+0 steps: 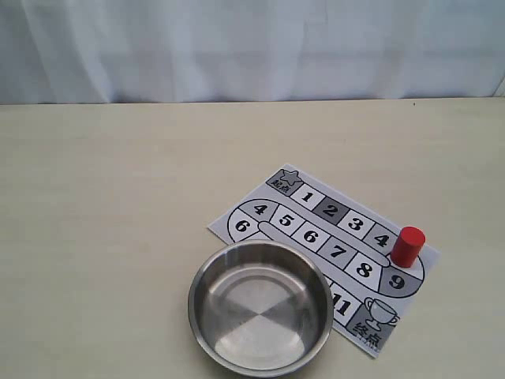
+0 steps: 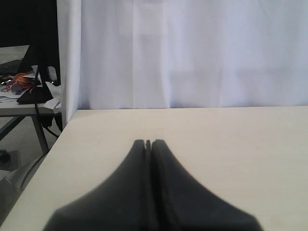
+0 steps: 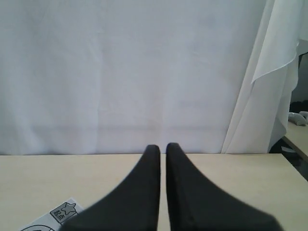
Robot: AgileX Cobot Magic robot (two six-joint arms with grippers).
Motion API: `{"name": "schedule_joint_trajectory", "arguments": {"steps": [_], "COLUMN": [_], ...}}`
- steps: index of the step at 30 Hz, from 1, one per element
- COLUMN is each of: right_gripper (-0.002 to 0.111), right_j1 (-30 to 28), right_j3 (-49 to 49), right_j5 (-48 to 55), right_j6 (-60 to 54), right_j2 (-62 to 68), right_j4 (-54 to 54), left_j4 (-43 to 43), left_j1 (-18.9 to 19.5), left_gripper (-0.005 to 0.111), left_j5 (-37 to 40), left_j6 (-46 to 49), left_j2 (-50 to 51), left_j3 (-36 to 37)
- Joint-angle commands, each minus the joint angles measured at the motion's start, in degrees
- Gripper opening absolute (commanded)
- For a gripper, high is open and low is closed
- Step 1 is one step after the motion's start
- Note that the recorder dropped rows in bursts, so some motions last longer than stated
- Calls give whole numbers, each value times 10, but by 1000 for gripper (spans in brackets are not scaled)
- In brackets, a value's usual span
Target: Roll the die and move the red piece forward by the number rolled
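Note:
The red piece [image 1: 408, 245] stands upright at the right bend of the printed game board [image 1: 309, 199], between the squares marked 4 and 9. The steel bowl [image 1: 260, 308] in front of the board holds nothing. No die shows in any view. Neither gripper appears in the exterior view. In the left wrist view my left gripper [image 2: 148, 142] hovers over bare table, jaws pressed together and holding nothing. My right gripper [image 3: 163, 147] has only a thin slit between its fingers, with nothing in it. The board's star corner [image 3: 65, 211] shows beside it.
The bowl overlaps the board's near edge. A white curtain [image 1: 252, 47] hangs behind the table's far edge. In the left wrist view the table's side edge [image 2: 53, 144] drops off towards a cluttered bench [image 2: 19, 89].

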Motion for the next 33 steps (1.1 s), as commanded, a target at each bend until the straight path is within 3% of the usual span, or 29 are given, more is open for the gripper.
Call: {"name": "schedule_joint_trajectory", "arguments": {"steps": [1,6,19,27,33], "right_gripper": [4,4,4,4,4], "right_j1": [-2,-2,53,56,56], "right_j3": [-4,-4,5,14,76], "right_j5": [42,49,64,16,-28], "right_j6": [-3,-3,-15,-15,-15], "right_j2": [-57,-146,-150,-150,-150], "right_j4": [1,1,-12,-12,-12], "left_j4": [-1,-1,-1,-1,-1], "left_j1": [0,0,0,0,0], "left_gripper": [0,0,0,0,0], "left_j5": [-5,-5,-6,-6,-6], "left_j6": [-1,-1,-1,-1,-1], "left_j2": [-1,-1,-1,-1,-1], "left_j3": [-3,-3,-3,-3,-3]}}
